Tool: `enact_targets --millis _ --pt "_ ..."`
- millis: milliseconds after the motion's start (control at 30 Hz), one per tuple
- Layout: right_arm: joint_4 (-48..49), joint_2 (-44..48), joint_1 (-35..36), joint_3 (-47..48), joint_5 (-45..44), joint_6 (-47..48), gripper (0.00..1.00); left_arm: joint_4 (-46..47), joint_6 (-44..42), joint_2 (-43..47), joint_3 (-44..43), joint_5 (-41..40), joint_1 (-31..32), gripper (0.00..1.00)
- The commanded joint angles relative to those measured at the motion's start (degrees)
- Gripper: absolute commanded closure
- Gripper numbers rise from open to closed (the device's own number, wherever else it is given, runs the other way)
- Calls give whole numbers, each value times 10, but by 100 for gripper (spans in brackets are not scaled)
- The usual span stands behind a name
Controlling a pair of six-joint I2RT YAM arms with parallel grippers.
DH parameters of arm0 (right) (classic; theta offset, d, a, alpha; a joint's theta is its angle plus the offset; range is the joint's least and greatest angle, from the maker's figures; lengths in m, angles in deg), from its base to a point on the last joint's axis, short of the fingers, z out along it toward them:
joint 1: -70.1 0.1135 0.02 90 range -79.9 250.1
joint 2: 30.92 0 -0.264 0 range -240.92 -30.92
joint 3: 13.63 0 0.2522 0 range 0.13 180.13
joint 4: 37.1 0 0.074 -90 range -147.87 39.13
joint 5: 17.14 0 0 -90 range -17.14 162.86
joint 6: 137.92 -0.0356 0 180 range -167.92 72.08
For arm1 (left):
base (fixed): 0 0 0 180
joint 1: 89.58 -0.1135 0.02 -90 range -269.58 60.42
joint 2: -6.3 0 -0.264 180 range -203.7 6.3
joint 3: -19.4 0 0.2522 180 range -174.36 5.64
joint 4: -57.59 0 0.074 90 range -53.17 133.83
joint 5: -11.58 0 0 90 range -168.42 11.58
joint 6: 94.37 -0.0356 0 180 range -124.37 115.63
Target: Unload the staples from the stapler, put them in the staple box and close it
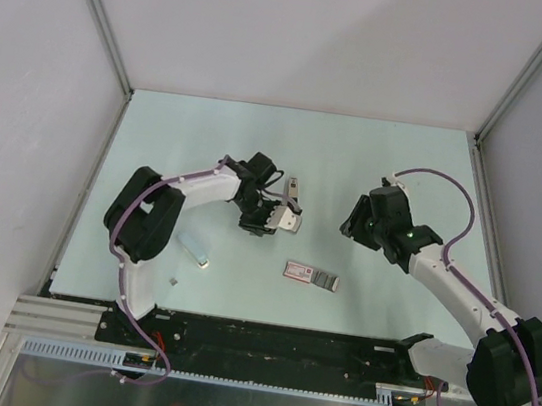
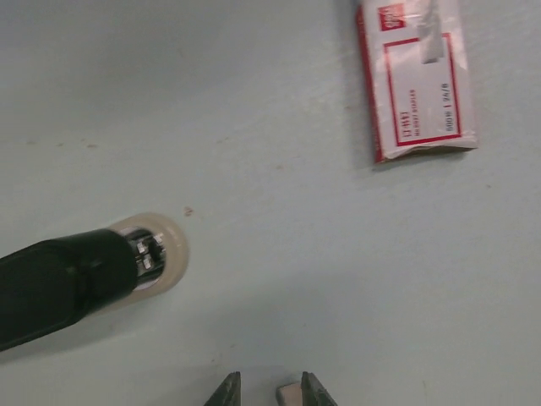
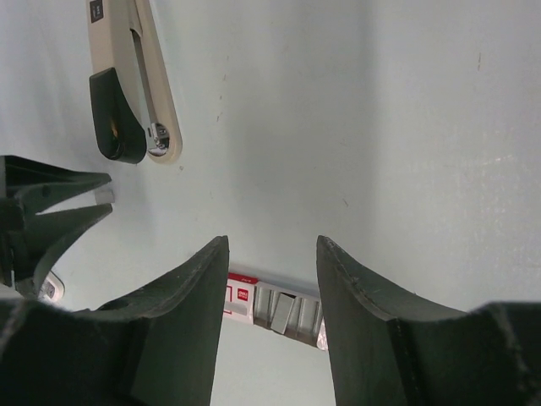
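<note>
Quick rundown of what everything's made of. The table [image 1: 378,158] under me is a smooth, matt pale sheet with only a dull sheen and a few tiny specks. My right gripper [image 3: 270,244] looks like black plastic, matt and a bit grainy. The stapler [image 3: 118,110] is cream plastic with a glossier black plastic part and bare shiny metal at its nose. The staple box [image 2: 418,85] is printed card, slightly glossy. The staples [image 1: 194,250] look like pale metal with a soft glint.
</note>
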Motion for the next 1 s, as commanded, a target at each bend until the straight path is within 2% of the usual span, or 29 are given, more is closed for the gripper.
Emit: enact_targets --millis 0,167,300,500,767,967 --pt "13 0 7 -4 -10 0 49 -3 50 1 -32 30 -11 61" --pt "11 2 10 -4 -13 1 49 -2 41 22 -16 29 -22 56" --pt "12 2 12 -4 -12 1 49 -4 37 43 5 26 -24 47" --pt "15 -2 17 -4 -15 1 50 -4 64 64 16 33 -24 38" --pt "17 -5 20 -4 -18 0 49 -5 114 80 25 49 -19 33" --pt "15 -2 21 -4 -20 -1 49 -4 133 50 29 16 -12 36"
